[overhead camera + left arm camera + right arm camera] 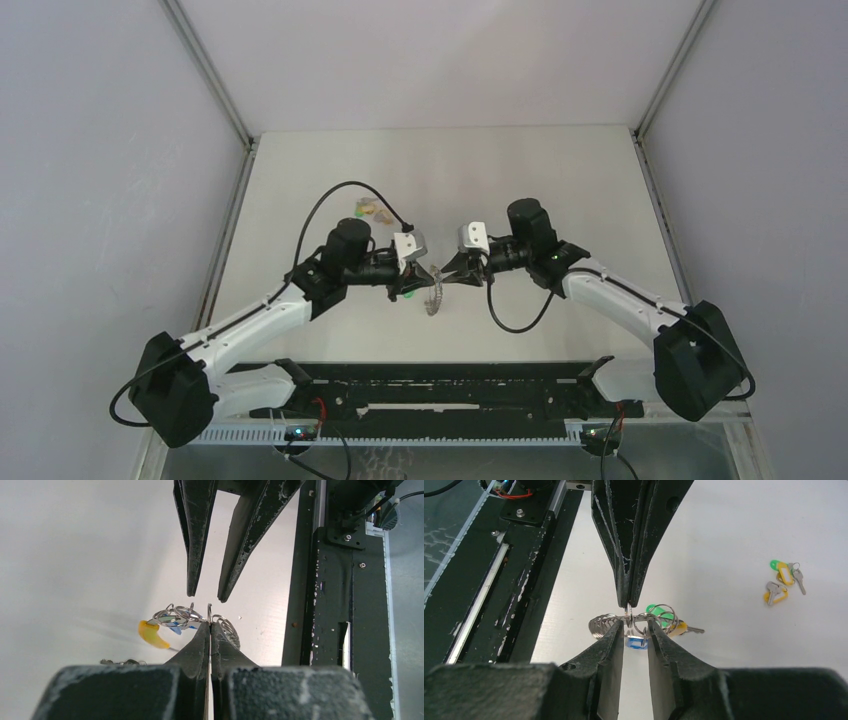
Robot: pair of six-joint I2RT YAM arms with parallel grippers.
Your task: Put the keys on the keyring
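White tabletop (330,170), grey walls on all sides. Top view: both arms reach inward and meet mid-table. My left gripper (425,275) and right gripper (455,276) are tip to tip, with the keyring (433,300) right at their tips. Spare keys (372,210) lie well apart, farther back on the left.

Left wrist view: left gripper (209,625) is pressed together on a thin edge of the keyring (229,631), with the coils showing just right of the fingers. A yellow key (152,634) and a blue key (175,628) sit on small rings to the left. The right gripper (206,594) comes in from the top, fingers spread, tips just above the ring.

Right wrist view: right gripper (635,626) is spread, with a small ring in the gap (I cannot tell if it touches). The left gripper (628,602) comes down from above, pinching the keyring (599,625) wire. A green key (655,611), the blue key (636,642) and the yellow key (678,627) bunch together just beside the tips. The spare keys (784,574) lie on the table, far right.
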